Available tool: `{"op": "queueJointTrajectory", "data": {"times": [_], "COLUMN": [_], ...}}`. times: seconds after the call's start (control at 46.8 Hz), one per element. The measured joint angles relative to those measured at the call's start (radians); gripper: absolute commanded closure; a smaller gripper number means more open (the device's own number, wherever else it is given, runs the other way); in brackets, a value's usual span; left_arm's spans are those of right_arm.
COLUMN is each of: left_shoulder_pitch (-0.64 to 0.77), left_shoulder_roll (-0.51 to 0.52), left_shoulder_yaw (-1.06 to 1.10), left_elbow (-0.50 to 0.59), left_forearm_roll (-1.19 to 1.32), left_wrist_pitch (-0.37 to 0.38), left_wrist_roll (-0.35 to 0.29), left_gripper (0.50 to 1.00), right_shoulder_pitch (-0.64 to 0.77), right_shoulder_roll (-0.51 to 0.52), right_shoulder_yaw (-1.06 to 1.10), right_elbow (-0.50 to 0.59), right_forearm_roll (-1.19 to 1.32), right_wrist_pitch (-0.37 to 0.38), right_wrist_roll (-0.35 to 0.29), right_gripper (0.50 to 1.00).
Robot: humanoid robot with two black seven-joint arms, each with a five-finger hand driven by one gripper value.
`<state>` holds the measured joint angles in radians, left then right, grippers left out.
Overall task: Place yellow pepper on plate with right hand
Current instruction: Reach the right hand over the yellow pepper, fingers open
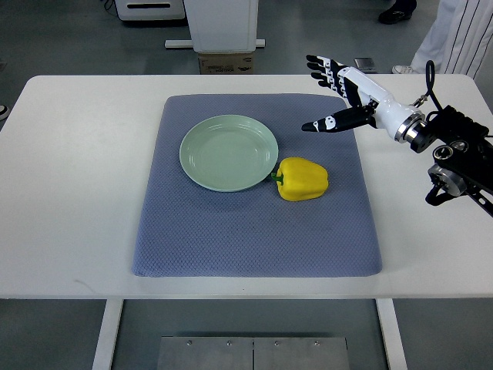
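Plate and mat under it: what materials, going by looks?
Plate: likely glazed ceramic or melamine; smooth pale green surface with a soft sheen and a raised rim, so I cannot tell which. Mat: looks like woven or knit fabric, matte blue-grey, with a fine dotted texture and soft rounded corners.

Counted on the white table: 1 yellow pepper, 1 green plate, 1 grey mat, 1 robot hand seen above the table's far right.
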<state>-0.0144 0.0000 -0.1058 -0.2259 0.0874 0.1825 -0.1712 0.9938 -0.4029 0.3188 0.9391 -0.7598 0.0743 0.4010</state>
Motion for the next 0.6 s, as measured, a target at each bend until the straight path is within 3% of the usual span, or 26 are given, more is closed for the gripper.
{"op": "queueJointTrajectory", "data": {"times": [0.235,0.598], "left_shoulder_pitch": [0.0,0.0], "left_shoulder_roll": [0.0,0.0], "left_shoulder_yaw": [0.0,0.0], "left_elbow": [0.0,0.0], "left_forearm_roll": [0.0,0.0], "left_wrist_pitch": [0.0,0.0], "left_wrist_roll": [0.0,-0.001], "left_gripper": [0.5,0.5], "right_shoulder_pitch": [0.048,0.08], "right_shoulder_roll": [-0.026,-0.036], "right_shoulder_yaw": [-0.133,-0.258], "right_elbow": [0.038,0.102], "right_forearm_roll": [-0.105,-0.203], "right_wrist_pitch": [0.0,0.001], "right_wrist_roll": [0.055,0.062], "right_gripper": [0.502,0.502]}}
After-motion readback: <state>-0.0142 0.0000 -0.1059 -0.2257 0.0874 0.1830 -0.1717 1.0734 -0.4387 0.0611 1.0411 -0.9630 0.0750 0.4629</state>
